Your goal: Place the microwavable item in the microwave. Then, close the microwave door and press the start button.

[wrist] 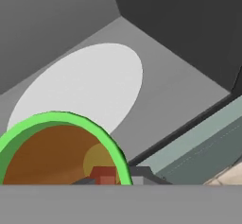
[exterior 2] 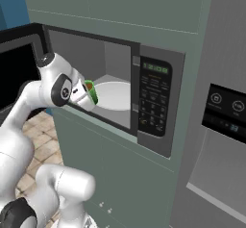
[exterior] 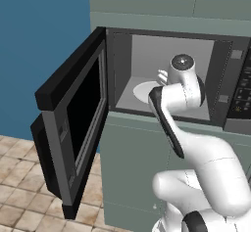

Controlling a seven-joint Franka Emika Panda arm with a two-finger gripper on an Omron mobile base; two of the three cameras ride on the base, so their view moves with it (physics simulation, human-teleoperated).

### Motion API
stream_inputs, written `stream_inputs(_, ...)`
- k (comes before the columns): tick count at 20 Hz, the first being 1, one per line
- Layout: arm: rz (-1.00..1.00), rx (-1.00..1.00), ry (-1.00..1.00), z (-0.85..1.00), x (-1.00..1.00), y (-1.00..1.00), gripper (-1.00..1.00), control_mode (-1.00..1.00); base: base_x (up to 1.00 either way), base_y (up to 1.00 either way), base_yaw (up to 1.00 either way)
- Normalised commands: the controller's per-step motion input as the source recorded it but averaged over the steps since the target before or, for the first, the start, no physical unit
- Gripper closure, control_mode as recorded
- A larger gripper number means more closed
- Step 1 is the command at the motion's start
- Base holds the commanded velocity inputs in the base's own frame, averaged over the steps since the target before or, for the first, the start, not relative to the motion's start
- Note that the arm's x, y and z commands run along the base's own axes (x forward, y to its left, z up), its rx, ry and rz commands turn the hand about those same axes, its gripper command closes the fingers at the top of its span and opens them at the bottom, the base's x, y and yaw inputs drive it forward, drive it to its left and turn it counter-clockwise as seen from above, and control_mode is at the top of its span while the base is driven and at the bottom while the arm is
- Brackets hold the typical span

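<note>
The microwave door (exterior: 73, 118) stands swung wide open at the left. The gripper (exterior 2: 89, 96) is clamped on the green cup (exterior 2: 91, 92), holding it tilted at the microwave (exterior 2: 144, 92) mouth, just above the near edge of the white turntable plate (exterior 2: 113, 95).

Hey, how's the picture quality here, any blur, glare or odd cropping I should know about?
Left base view: sharp, flat rendered light, no glare on the open black-framed microwave door. Right base view: equally crisp, the black keypad panel legible only as small marks. Hand view: the bright green cup with brown contents looms close, cut off at the bottom; white round turntable plate evenly lit.
</note>
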Motion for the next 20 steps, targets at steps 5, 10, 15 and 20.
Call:
stream_inputs(5, 0.00, 0.00, 0.01, -0.30, 0.81, 0.00, 1.00, -1.00, 0.00, 0.00, 0.00)
stream_inputs(10, 0.00, 0.00, 0.01, -0.33, 0.71, -0.08, 1.00, -1.00, 0.00, 0.00, 0.00)
stream_inputs(15, 0.00, 0.00, 0.06, -0.35, 0.61, -0.13, 1.00, -1.00, 0.00, 0.00, 0.00)
stream_inputs(20, 0.00, 0.04, 0.00, -0.10, 0.32, -0.23, 1.00, -1.00, 0.00, 0.00, 0.00)
